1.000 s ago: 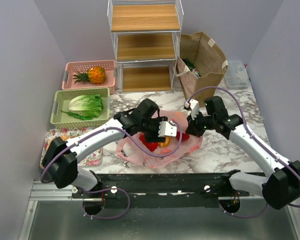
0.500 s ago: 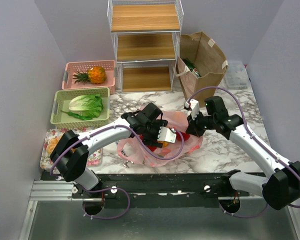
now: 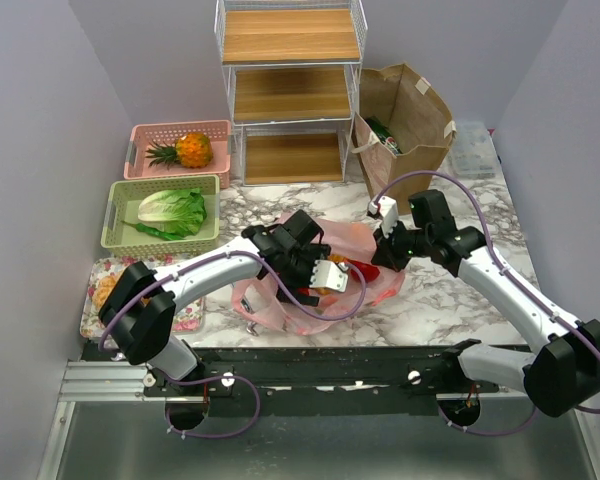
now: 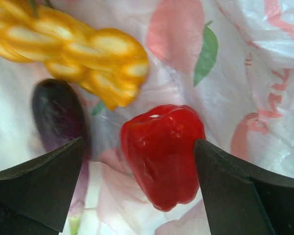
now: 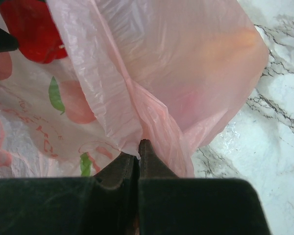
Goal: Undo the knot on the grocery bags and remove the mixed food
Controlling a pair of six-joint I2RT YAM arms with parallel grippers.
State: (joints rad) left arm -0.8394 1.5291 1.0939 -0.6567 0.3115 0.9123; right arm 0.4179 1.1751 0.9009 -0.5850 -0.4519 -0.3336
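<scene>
Left claw [image 4: 137, 147] is spread wide, down inside the thin translucent pink plastic bag [image 3: 280, 308]. My fingers [image 4: 44, 191] sit either side of a glossy red pepper-shaped vegetable [image 4: 161, 156]. One pad is right at its edge, can't tell if it touches.

The dark purple eggplant [image 4: 59, 115] is just beside the other finger, its lower end hidden behind it. An orange-yellow ridged piece [image 4: 88, 54] lies above both, cut off at the frame corner and blurry, so I can't tell what it is.

Right claw [image 5: 137, 147] is pressed together, pinching a fold of the bag's film on its right side, over the white marble table [image 5: 279, 98].

From the top camera my left wrist covers most of the bag mouth. I can't pick out the knot in any view.

The tall brown paper bag [image 3: 405, 110] stands upright at back right, well apart. Something green shows at its mouth, too small to tell. A pale-green lettuce [image 3: 172, 210] lies in the green plastic basket [image 3: 115, 205] at left.
</scene>
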